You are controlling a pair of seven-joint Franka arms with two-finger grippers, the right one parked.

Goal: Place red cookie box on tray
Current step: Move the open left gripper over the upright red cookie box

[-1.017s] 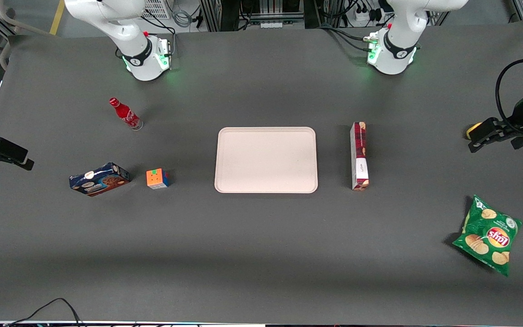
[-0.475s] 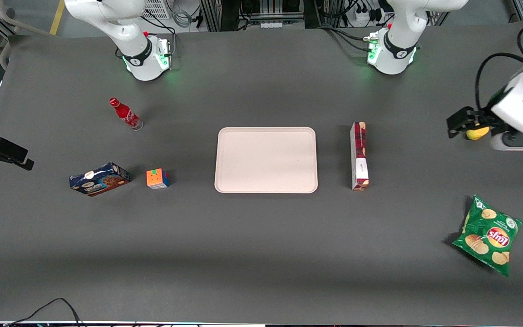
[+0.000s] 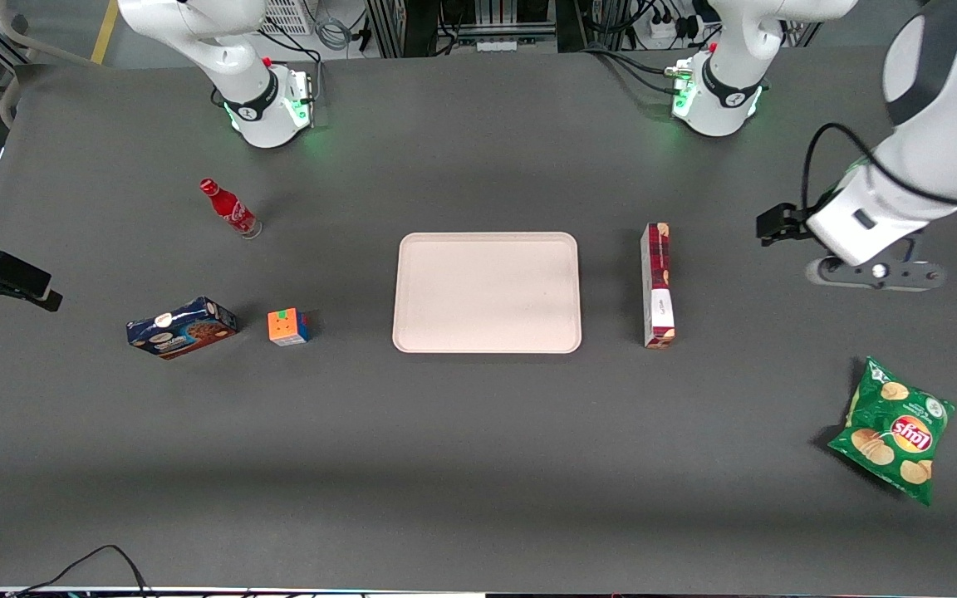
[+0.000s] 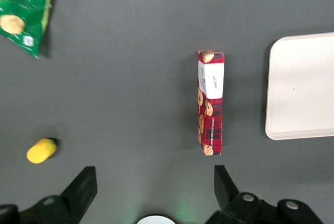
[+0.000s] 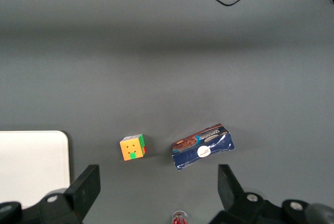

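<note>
The red cookie box (image 3: 658, 285), a long dark-red plaid carton with a white label panel, lies flat on the table beside the tray (image 3: 487, 291), on the working arm's side of it. The pale beige tray has nothing on it. The left wrist view shows the same box (image 4: 211, 104) lengthwise beside the tray's rim (image 4: 271, 85). My gripper (image 3: 777, 225) hovers above the table, apart from the box and toward the working arm's end. Its fingers (image 4: 83, 185) stand wide open, and my gripper (image 4: 154, 185) holds nothing.
A green chips bag (image 3: 894, 428) lies near the working arm's end, nearer the front camera. A small yellow object (image 4: 41, 150) lies on the table near the gripper. A red bottle (image 3: 229, 208), a blue cookie box (image 3: 182, 327) and a colour cube (image 3: 287, 326) stand toward the parked arm's end.
The left arm has swung in from the table's end toward the red cookie box and now covers the yellow object in the front view. Nothing on the table has moved.
</note>
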